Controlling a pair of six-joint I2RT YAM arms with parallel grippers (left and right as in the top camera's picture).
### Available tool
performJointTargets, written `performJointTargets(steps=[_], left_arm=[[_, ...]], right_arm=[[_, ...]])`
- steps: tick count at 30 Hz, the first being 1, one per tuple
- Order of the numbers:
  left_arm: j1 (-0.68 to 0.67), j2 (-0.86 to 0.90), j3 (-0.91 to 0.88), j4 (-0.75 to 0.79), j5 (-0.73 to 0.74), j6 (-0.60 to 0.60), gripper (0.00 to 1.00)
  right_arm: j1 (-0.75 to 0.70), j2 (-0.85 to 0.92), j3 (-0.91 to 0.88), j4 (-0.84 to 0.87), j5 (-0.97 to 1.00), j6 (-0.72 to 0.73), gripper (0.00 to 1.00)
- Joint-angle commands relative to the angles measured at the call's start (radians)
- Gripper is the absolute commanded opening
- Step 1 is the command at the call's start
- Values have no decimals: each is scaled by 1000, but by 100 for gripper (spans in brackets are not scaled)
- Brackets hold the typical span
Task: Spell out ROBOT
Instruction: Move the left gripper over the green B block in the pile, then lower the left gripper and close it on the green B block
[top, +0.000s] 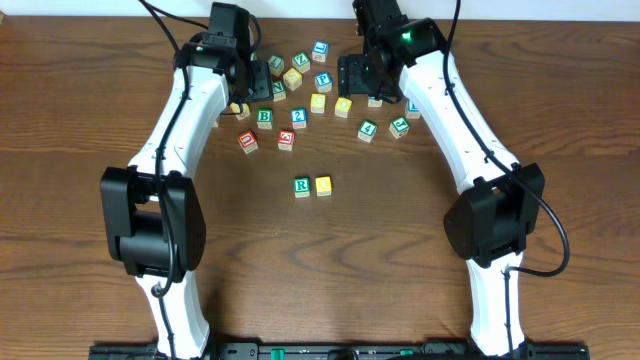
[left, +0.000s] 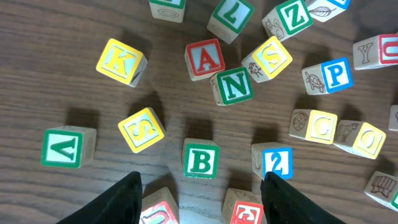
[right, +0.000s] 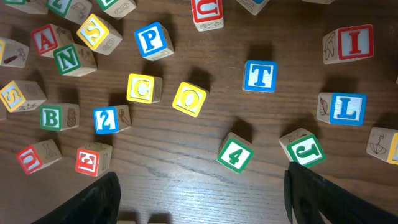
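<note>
On the wooden table a green R block (top: 302, 186) and a yellow block (top: 323, 185) stand side by side in a row; the yellow block's letter is too small to read. The loose letter blocks lie in a cluster at the back. My left gripper (top: 258, 82) is open and empty above a green B block (left: 201, 159). My right gripper (top: 352, 75) is open and empty (right: 199, 205). In its view a yellow O block (right: 189, 99), a blue T block (right: 260, 76) and the green B block (right: 51, 117) lie ahead of the fingers.
Around the B lie a blue 2 (left: 277, 162), yellow S (left: 142, 129), green N (left: 234, 86), red A (left: 205, 59) and yellow K (left: 120, 61). Near the right gripper are a green 4 (right: 235, 155), green J (right: 306, 149), blue L (right: 347, 109) and yellow C (right: 143, 88).
</note>
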Motion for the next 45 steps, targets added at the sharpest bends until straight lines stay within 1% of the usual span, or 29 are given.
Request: performJointTargets(steps=[1, 7, 9, 12, 16, 19, 20, 22, 45], left_arm=[[-10, 49, 25, 7, -16, 10, 61], [-19, 102, 24, 12, -16, 10, 61], [-27, 118, 17, 16, -18, 29, 61], [-35, 140, 16, 18, -51, 34, 61], [-38, 182, 16, 10, -50, 33, 61], [-46, 185, 10, 5, -50, 34, 58], [-48, 185, 10, 5, -50, 34, 55], [-49, 185, 7, 5, -50, 33, 55], [-49, 185, -26, 10, -51, 33, 55]], right_arm=[[10, -12, -7, -3, 8, -12, 80], [10, -12, -7, -5, 8, -12, 80], [10, -12, -7, -5, 8, -12, 80], [10, -12, -7, -6, 8, -12, 79], [10, -12, -7, -6, 8, -12, 79], [11, -12, -7, -8, 8, -12, 79], [11, -12, -7, -8, 8, -12, 79], [11, -12, -7, -8, 8, -12, 79], [11, -12, -7, -24, 8, -12, 80]])
